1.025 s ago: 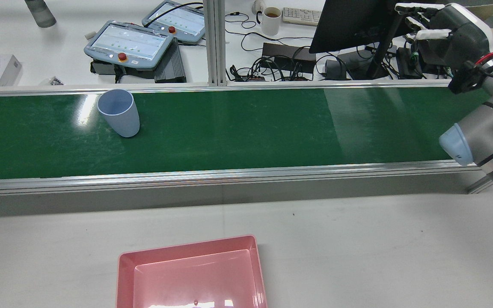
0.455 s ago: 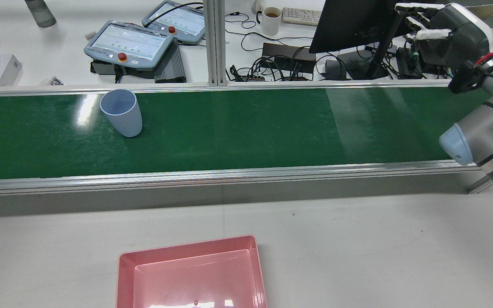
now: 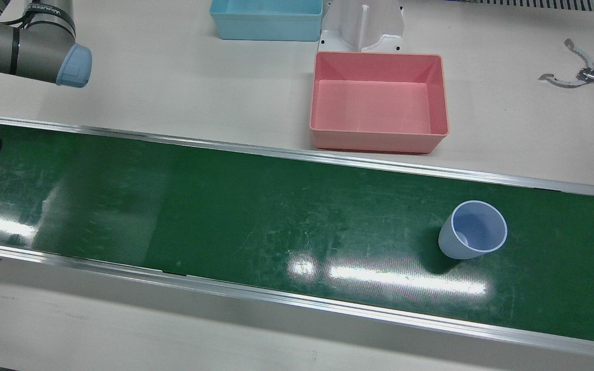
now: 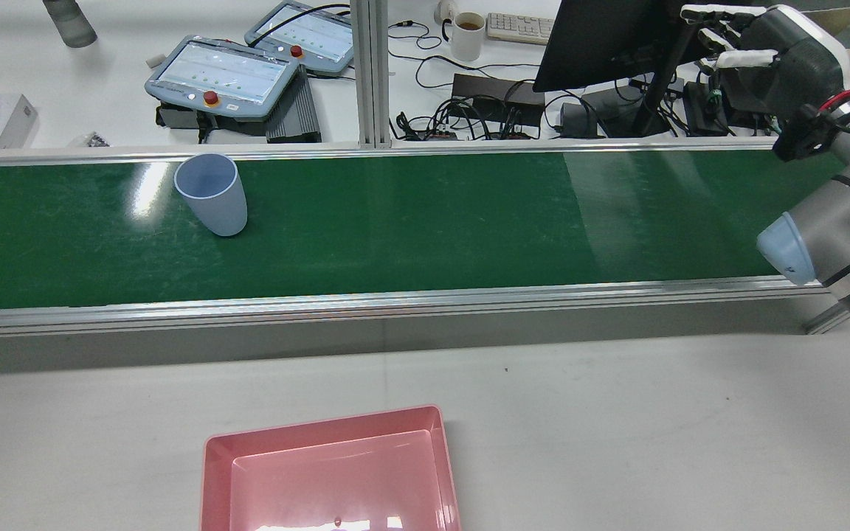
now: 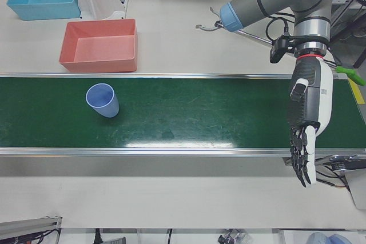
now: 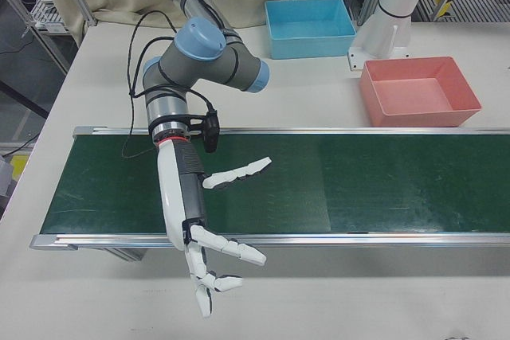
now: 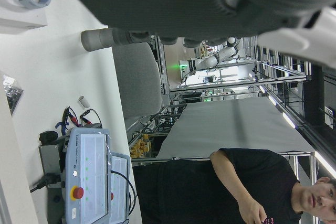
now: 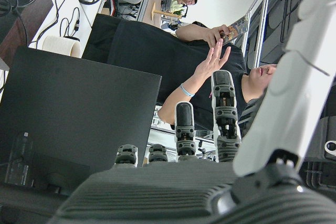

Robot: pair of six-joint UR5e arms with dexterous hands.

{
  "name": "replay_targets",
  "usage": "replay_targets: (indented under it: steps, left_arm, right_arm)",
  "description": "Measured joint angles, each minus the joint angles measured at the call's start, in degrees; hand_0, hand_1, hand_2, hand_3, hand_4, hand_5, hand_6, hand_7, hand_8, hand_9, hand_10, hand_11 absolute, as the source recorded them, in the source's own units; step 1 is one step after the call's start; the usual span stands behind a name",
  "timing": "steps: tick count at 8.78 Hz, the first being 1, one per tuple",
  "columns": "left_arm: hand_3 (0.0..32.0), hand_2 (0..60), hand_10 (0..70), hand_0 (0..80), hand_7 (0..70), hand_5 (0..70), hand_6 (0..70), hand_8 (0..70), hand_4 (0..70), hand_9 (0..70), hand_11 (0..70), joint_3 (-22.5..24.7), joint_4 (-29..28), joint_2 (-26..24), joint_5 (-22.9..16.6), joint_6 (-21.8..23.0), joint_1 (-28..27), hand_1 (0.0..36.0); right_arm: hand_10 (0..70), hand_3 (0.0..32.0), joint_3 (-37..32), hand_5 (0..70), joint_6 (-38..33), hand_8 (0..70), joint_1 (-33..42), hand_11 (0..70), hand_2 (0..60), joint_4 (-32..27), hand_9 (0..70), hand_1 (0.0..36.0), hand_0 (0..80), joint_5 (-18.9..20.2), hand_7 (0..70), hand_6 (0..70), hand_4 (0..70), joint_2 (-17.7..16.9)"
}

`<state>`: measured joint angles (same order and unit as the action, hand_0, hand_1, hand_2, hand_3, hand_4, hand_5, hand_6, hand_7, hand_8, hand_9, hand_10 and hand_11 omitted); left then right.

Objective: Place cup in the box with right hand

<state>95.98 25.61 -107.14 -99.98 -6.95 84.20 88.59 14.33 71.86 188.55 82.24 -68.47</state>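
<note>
A green conveyor belt [image 3: 256, 216] runs the length of the station between two pale table surfaces, with a cluttered desk beyond it. On the belt stands the cup [image 3: 472, 230], pale blue, upright, mouth up, empty, and nothing touches it. In the rear view it sits toward the belt's far rail, on the robot's left half.

The pink box [image 3: 379, 100] lies on the table just past the belt's near rail, empty, well apart from the cup. A blue bin [image 3: 266, 19] sits farther back beside a white pedestal [image 3: 363, 26].

The right hand [image 6: 199, 220] hangs above the other end of the belt, fingers [image 6: 239, 171] spread apart and holding nothing, far from the cup. The left hand [image 5: 307, 124] hangs over its end of the belt with fingers pointing nearly level across the belt, also empty.

The task looks barely begun: the reach has not started. The main risk is distance and timing. The cup stands on the left arm's side, so the right arm faces a long cross-belt reach or must wait if the belt carries the cup over; a late closing would miss it. The cup is light and tapered, so a sideways brush from spread fingers could tip it. The left hand may also obstruct a crossing arm.
</note>
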Motion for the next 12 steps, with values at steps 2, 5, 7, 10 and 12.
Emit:
replay_targets:
  steps: [2,5,7,10,12]
  left_arm:
    - [0.0,0.0,0.0,0.0,0.0,0.0,0.0,0.0,0.0,0.0,0.0,0.0,0.0,0.0,0.0,0.0,0.0,0.0]
    - [0.0,0.0,0.0,0.0,0.0,0.0,0.0,0.0,0.0,0.0,0.0,-0.6,-0.2,0.0,0.0,0.0,-0.2,0.0]
    - [0.0,0.0,0.0,0.0,0.0,0.0,0.0,0.0,0.0,0.0,0.0,-0.8,-0.3,0.1,0.0,0.2,-0.2,0.0]
    - [0.0,0.0,0.0,0.0,0.0,0.0,0.0,0.0,0.0,0.0,0.0,-0.8,-0.4,0.2,0.0,0.2,-0.3,0.0]
    - [0.0,0.0,0.0,0.0,0.0,0.0,0.0,0.0,0.0,0.0,0.0,-0.8,-0.4,0.2,0.0,0.2,-0.2,0.0]
  right_arm:
    - [3.5,8.0,0.0,4.4,0.0,0.7,0.0,6.5,0.0,0.0,7.6,9.1,52.9,-0.2,38.2,6.7,26.8,0.1]
    - [3.8,7.4,0.0,4.4,0.0,0.9,0.1,7.0,0.0,0.0,8.0,9.0,52.9,-0.4,39.2,6.9,27.2,0.3]
    - [3.1,8.0,1.7,4.4,0.0,0.4,0.4,6.1,0.0,0.0,7.2,9.4,53.1,-0.3,38.9,6.7,26.8,0.3]
    - [2.9,8.6,4.0,4.4,0.0,0.4,1.1,5.7,0.0,0.1,7.3,9.5,53.1,-0.2,38.9,6.7,26.9,-0.7]
    - [2.8,9.4,4.5,4.4,0.0,0.2,1.7,5.6,0.0,0.1,6.9,9.7,53.2,-0.1,38.1,6.4,26.4,-1.1]
